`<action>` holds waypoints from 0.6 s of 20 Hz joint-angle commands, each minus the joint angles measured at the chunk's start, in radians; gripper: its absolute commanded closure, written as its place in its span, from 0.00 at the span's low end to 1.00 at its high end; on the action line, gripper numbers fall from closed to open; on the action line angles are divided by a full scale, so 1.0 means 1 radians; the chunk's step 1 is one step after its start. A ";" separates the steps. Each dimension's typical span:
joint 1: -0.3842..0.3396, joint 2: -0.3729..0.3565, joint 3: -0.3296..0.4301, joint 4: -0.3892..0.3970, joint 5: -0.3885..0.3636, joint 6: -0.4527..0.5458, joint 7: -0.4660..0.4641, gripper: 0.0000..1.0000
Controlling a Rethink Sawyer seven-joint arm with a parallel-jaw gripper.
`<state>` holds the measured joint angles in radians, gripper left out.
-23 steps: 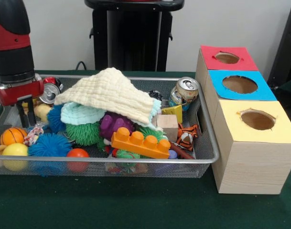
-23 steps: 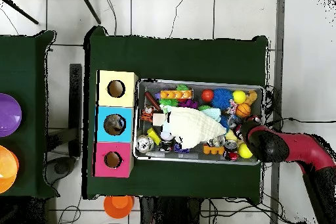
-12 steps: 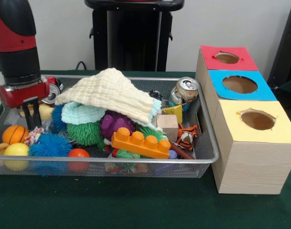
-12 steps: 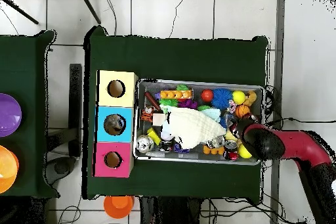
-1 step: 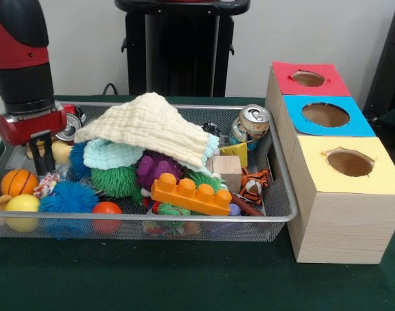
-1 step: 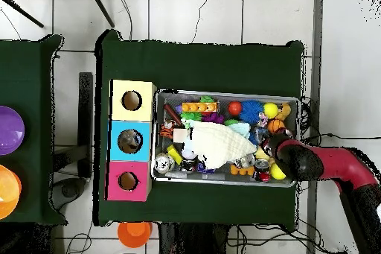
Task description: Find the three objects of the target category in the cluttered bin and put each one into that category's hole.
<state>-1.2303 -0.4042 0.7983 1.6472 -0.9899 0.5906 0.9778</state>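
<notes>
A wire mesh bin (image 5: 152, 219) holds a heap of toys. My gripper (image 5: 43, 161) hangs at the bin's left end, its two black fingers a little apart and open, holding nothing. It is just above a candy-striped toy (image 5: 45, 183), between an orange basketball (image 5: 18, 182) and a pale yellow ball (image 5: 62, 150). A cream cloth (image 5: 152, 126) covers the middle of the heap. Three boxes with holes stand right of the bin: red (image 5: 308, 78), blue (image 5: 325, 115), yellow (image 5: 349, 162). In the overhead view the gripper (image 6: 272, 144) is over the bin's right end.
Around the gripper lie a blue spiky ball (image 5: 67, 197), a yellow ball (image 5: 22, 206), a red ball (image 5: 106, 210) and a crushed can (image 5: 71, 120). Further right are an orange block (image 5: 191, 194), a wooden cube (image 5: 227, 172), a tiger toy (image 5: 254, 184) and a soda can (image 5: 250, 124).
The gripper has shifted a little right and slightly up from the bin's left corner, and its fingers stand as far apart as before. The toys have not moved.
</notes>
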 commanded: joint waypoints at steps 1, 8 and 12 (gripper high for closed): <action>-0.012 -0.019 0.049 0.043 0.067 0.078 -0.210 1.00; 0.010 0.003 0.030 0.020 0.046 0.014 -0.159 1.00; 0.014 0.003 0.027 0.024 0.045 0.012 -0.152 1.00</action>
<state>-1.2353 -0.4173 0.8051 1.6487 -0.9518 0.5904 0.9778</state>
